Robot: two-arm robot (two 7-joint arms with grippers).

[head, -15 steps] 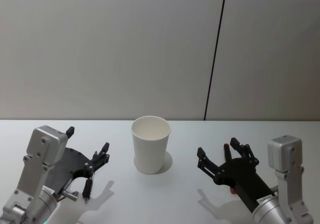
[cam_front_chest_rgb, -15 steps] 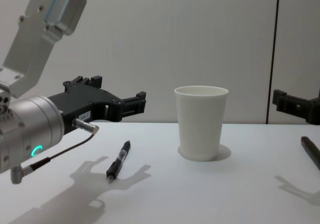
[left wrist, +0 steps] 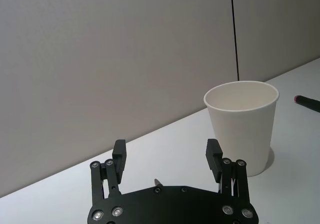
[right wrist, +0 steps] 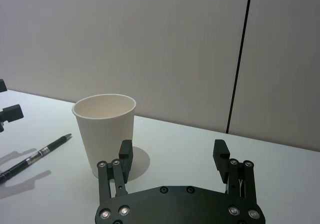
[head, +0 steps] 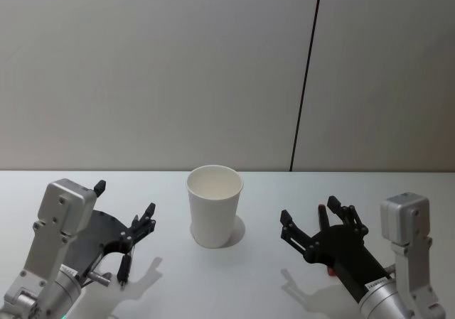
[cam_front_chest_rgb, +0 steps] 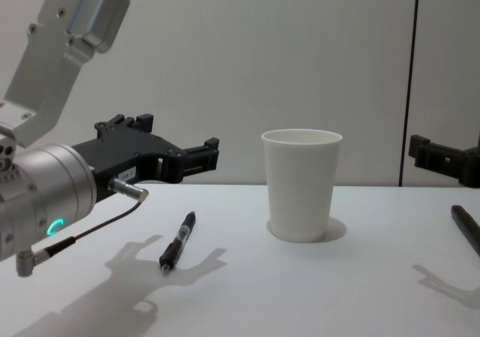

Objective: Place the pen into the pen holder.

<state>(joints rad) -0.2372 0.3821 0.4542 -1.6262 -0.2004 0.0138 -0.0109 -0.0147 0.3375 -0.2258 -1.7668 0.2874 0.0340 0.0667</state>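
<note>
Centre: pen holder [head: 215, 205]; pen [cam_front_chest_rgb: 177, 241] left, second pen [cam_front_chest_rgb: 466, 228] right.

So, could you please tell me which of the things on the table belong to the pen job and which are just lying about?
For the job: pen holder; black pen lying to its left; left end effector, open above that pen.
Lying about: red-tipped pen under the open right end effector, possibly a spare.

In your head view, the left gripper [head: 125, 198] covers the far end of the black pen [head: 124, 269], and the right gripper [head: 309, 211] hides most of a second pen [head: 322, 208]. In your chest view, the right edge cuts off that second pen [cam_front_chest_rgb: 466, 227].
</note>
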